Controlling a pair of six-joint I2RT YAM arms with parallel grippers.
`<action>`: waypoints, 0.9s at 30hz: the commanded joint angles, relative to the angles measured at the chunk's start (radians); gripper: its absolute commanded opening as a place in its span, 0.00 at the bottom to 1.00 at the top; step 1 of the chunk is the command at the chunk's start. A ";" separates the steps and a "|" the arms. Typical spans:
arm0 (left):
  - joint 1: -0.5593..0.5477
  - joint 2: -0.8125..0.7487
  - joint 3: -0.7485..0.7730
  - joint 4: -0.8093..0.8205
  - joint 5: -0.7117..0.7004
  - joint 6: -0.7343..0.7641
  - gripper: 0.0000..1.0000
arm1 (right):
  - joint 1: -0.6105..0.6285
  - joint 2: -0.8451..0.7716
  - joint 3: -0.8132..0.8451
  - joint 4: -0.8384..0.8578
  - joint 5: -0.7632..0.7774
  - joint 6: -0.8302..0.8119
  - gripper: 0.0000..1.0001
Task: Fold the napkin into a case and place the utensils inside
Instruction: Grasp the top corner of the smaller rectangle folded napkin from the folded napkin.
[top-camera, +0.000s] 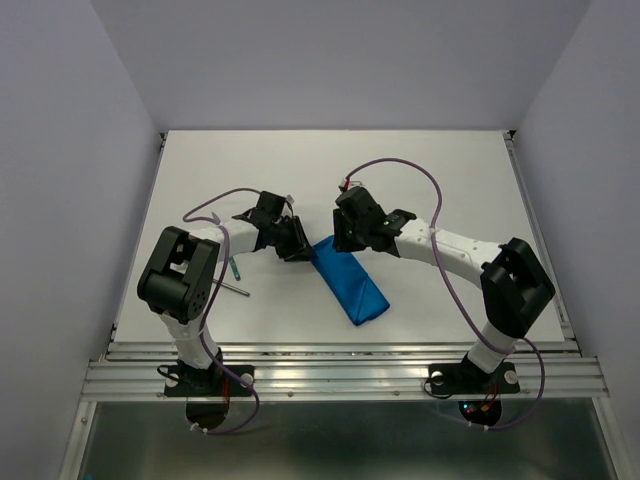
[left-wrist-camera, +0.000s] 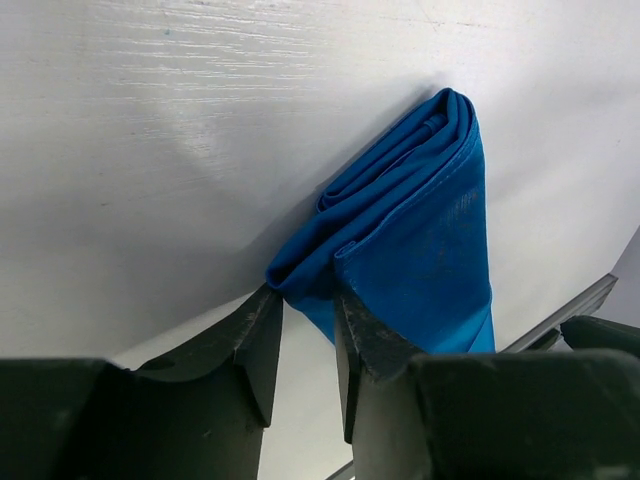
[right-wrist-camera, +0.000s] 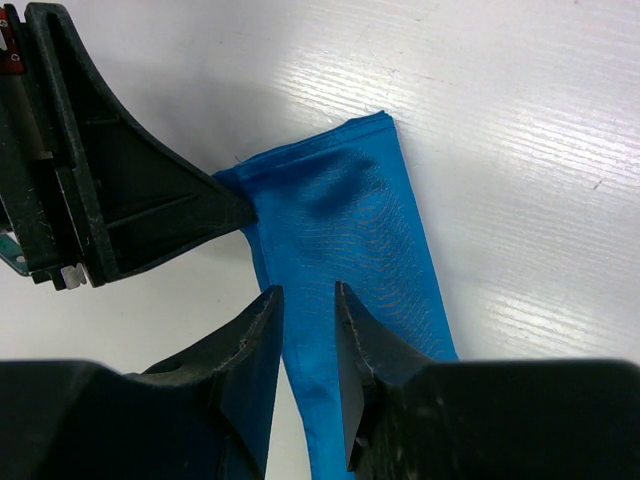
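- While I look down through the top camera, the napkin (top-camera: 350, 285) lies near the middle of the table (top-camera: 450, 170). It is folded into a narrow blue packet that runs slantwise, its far end between the two grippers and its near end toward the table's front edge.
- The left gripper (top-camera: 300, 246) sits at the packet's far-left corner. On its wrist camera the jaws stand a narrow gap apart, with that corner right at the fingertips (left-wrist-camera: 262, 320) and layered folds showing along the cloth's edge.
- I cannot tell whether those jaws nip the cloth or merely touch it (bare table shows through the gap lower down).
- The right gripper (top-camera: 345, 240) is over the same far end, from the other side. In its wrist view the jaws are likewise a narrow gap apart with blue cloth showing between them, and I cannot tell if they grip it.
- That view also shows the left gripper's tip touching the cloth's corner.
- The utensils (top-camera: 234, 268) lie well to the left of the napkin beside the left arm, one teal-handled and one slim grey, close together on the table outside the cloth.
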 joint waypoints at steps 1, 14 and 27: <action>-0.006 -0.001 0.037 0.012 -0.001 0.002 0.35 | 0.002 -0.021 0.006 0.032 -0.005 0.003 0.33; -0.015 0.000 0.048 0.021 -0.005 -0.003 0.54 | 0.002 -0.017 0.001 0.030 -0.025 -0.011 0.32; -0.020 0.036 0.068 0.033 -0.002 -0.003 0.53 | 0.002 -0.015 0.001 0.030 -0.029 -0.011 0.32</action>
